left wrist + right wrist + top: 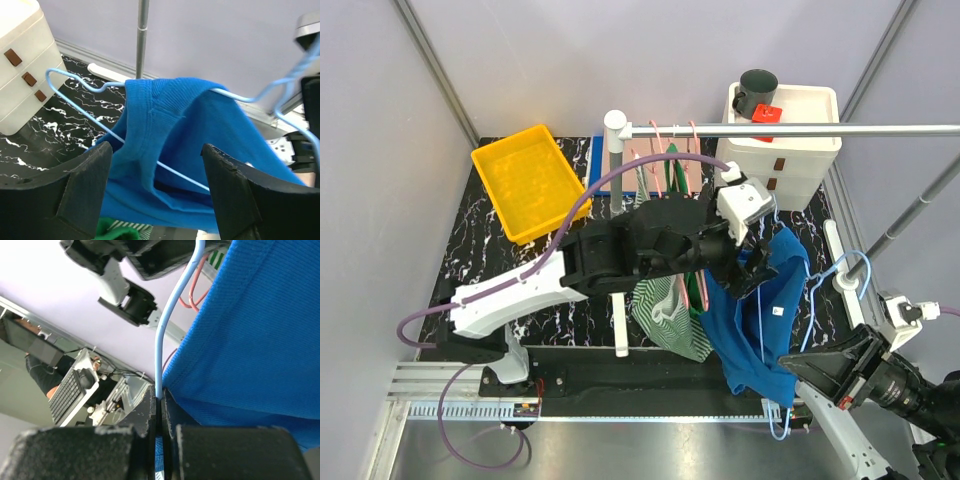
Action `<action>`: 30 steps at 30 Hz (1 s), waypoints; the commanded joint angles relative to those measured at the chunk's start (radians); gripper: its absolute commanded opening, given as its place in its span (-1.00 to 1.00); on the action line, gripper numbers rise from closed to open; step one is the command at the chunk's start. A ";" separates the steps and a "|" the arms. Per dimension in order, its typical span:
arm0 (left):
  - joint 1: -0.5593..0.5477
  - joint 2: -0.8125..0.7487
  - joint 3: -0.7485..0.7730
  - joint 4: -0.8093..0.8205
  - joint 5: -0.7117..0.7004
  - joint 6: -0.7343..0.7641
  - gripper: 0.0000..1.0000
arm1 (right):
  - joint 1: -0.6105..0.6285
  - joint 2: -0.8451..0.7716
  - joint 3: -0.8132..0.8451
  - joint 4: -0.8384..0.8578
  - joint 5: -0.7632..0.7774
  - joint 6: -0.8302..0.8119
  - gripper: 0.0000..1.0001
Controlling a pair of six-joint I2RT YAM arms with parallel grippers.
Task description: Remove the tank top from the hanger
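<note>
A blue tank top [760, 320] hangs on a light blue wire hanger [840, 270], away from the rail. In the left wrist view one strap of the tank top [190, 130] drapes over the hanger's wire [75, 80]. My left gripper [157, 165] is open, with the blue cloth just beyond its fingers [85, 185] and nothing pinched. Seen from above, that left gripper [752, 262] sits at the top's upper edge. My right gripper [160, 402] is shut on the hanger's wire [162, 335], with the tank top's cloth [250, 340] beside it. Seen from above, the right gripper [788, 380] is low on the hanger.
A metal rail [790, 129] on a white post [615, 200] carries pink hangers with a green striped garment [670, 320]. A yellow bin [525, 180] lies at the back left. At the back right, a white drawer unit [785, 140] holds a black cup [756, 90].
</note>
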 commanded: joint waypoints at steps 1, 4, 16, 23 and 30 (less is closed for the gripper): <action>-0.011 0.061 0.081 0.007 -0.048 0.046 0.56 | 0.005 0.038 0.044 0.057 -0.065 0.021 -1.00; -0.016 0.096 0.123 0.005 -0.052 0.049 0.57 | 0.004 0.035 0.054 0.057 -0.071 0.035 -1.00; -0.017 0.128 0.160 0.002 -0.085 0.081 -0.52 | 0.004 0.043 0.083 0.053 -0.121 0.047 -1.00; -0.016 0.118 0.190 -0.001 -0.223 0.147 -1.00 | 0.004 0.017 0.054 0.027 -0.233 0.073 -1.00; -0.004 0.093 0.196 -0.005 -0.364 0.152 -1.00 | 0.005 -0.020 0.071 -0.066 -0.256 0.067 -1.00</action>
